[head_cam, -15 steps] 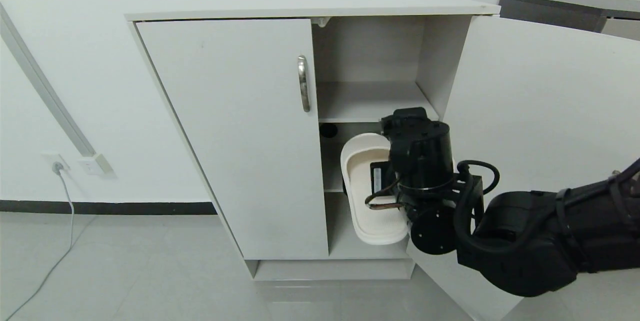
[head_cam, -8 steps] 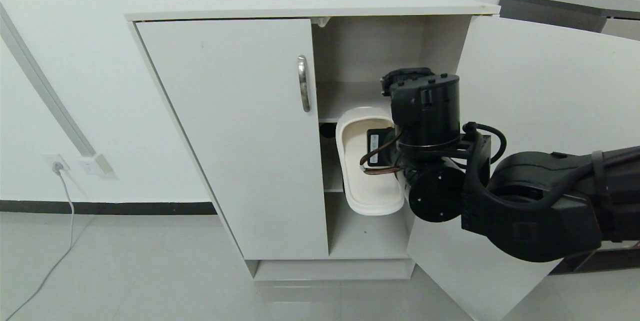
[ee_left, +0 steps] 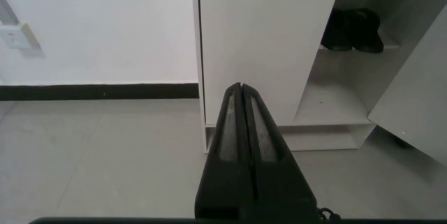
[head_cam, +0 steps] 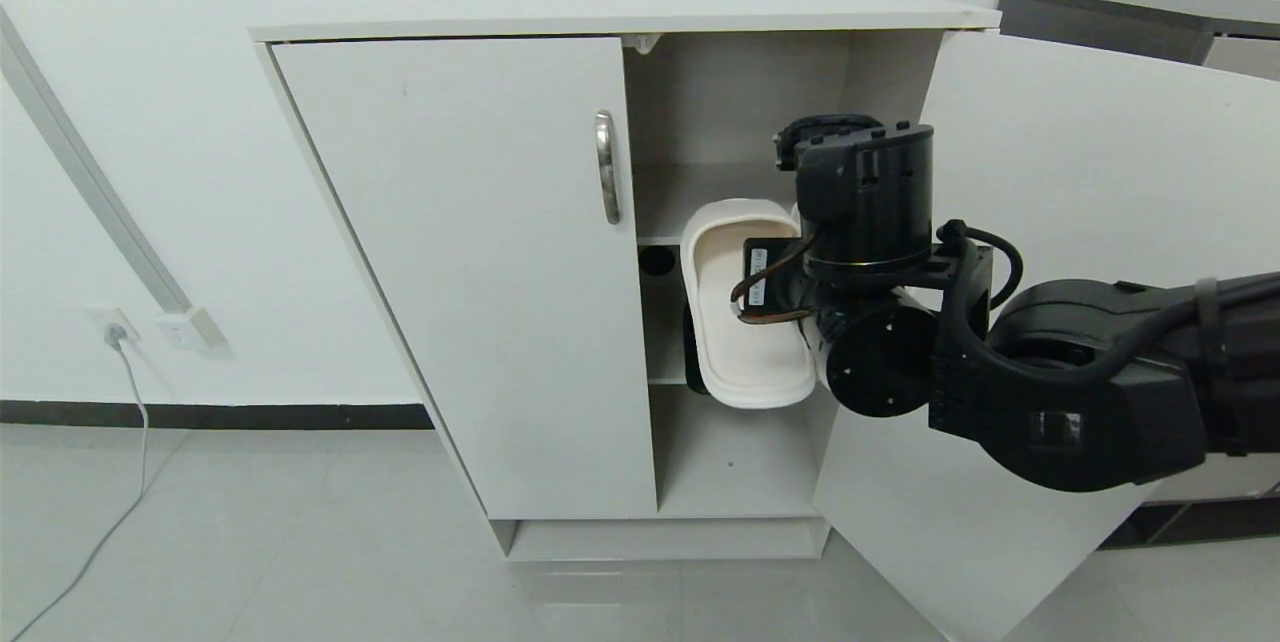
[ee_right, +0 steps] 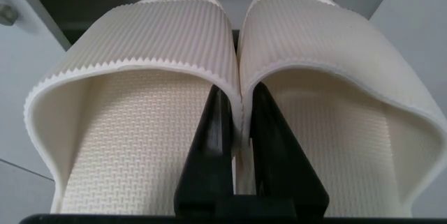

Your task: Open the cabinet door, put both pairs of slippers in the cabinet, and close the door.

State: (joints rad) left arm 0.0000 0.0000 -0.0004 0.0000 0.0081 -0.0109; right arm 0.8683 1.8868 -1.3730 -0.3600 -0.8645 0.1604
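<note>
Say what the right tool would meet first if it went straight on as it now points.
Past the cream slippers it grips, the right tool aims into the open cabinet; likely the shelf edge or back panel first, depth unclear.

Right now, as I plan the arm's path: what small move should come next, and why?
Probably ease the right gripper forward, carrying the cream slippers onto the shelf above the black pair: the door is open and they hang before it.

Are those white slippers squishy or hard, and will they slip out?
Probably soft foam: the slippers look thick and ribbed. Likely light, since the right tool holds both by their pinched inner edges. The ridged texture should resist slipping.
</note>
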